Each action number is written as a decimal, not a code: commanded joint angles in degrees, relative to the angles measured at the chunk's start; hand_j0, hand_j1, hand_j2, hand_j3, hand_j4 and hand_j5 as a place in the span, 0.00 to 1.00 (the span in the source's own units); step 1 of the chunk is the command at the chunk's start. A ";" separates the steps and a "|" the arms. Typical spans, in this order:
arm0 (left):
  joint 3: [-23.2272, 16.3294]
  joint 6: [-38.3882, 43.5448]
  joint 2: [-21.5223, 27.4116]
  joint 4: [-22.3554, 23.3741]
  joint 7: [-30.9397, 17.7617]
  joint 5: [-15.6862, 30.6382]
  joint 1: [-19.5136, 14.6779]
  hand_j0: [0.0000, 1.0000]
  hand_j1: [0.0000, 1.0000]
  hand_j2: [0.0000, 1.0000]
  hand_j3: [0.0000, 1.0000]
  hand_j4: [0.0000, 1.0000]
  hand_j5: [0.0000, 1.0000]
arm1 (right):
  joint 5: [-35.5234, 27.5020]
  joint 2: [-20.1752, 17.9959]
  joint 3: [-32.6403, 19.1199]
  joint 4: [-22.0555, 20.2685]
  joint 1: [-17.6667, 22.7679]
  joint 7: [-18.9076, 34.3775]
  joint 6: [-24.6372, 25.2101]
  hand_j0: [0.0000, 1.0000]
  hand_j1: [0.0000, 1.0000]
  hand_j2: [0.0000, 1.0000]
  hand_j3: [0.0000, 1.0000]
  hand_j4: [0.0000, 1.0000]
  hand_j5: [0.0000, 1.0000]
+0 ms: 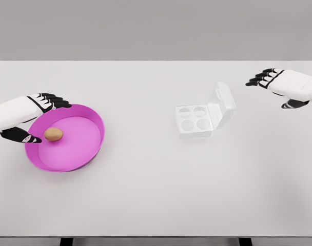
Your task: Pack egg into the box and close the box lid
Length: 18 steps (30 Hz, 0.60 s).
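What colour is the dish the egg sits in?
Bright pink-magenta dish, holding a brown egg; head view.

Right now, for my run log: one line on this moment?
egg: in pink bowl | left robot hand: open at egg | box: open, empty | right robot hand: open

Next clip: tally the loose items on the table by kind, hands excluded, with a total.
Brown egg, lying in the bowl: 1
Magenta bowl: 1
Clear four-cup egg box, lid open and cups empty: 1
Total: 3
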 commanded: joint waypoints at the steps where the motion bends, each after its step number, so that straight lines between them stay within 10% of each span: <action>1: 0.00 0.14 0.09 -0.03 -0.06 0.43 0.00 1.00 1.00 1.00 1.00 1.00 1.00 | -0.32 0.17 0.06 0.34 0.00 -0.08 0.02 1.00 1.00 1.00 1.00 1.00 1.00; 18: -0.53 0.14 -0.53 -0.47 -6.49 1.13 -0.18 0.97 0.97 0.97 0.97 0.97 0.97 | 0.30 -0.18 4.28 0.87 -1.14 0.63 0.02 1.00 1.00 1.00 1.00 1.00 1.00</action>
